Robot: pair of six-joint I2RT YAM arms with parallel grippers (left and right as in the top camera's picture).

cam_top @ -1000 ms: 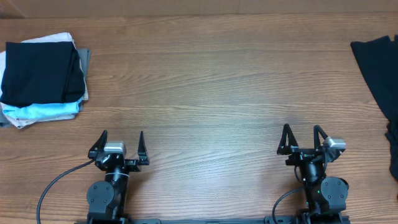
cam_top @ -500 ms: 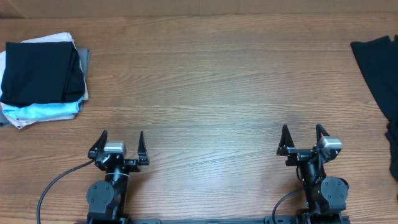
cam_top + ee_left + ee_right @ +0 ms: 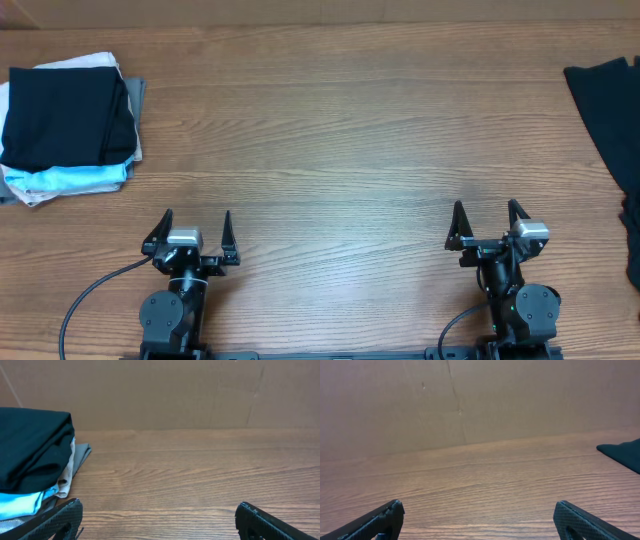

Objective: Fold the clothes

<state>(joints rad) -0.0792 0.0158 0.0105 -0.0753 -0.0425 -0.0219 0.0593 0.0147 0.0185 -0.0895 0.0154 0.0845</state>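
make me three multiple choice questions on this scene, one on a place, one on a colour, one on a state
1. Seen from overhead, where on the table does the loose black garment lie?
A) at the right edge
B) in the centre
C) at the near edge, in the middle

2. Which colour shows under the folded black garment at the left?
A) red
B) light blue
C) green

3. How do the left gripper and the right gripper stand?
A) both shut on cloth
B) one open, one shut
C) both open and empty

Answers:
1 A: it runs off the right side of the overhead view.
2 B: a light-blue garment peeks out beneath it.
3 C: both pairs of fingers stand apart over bare wood.
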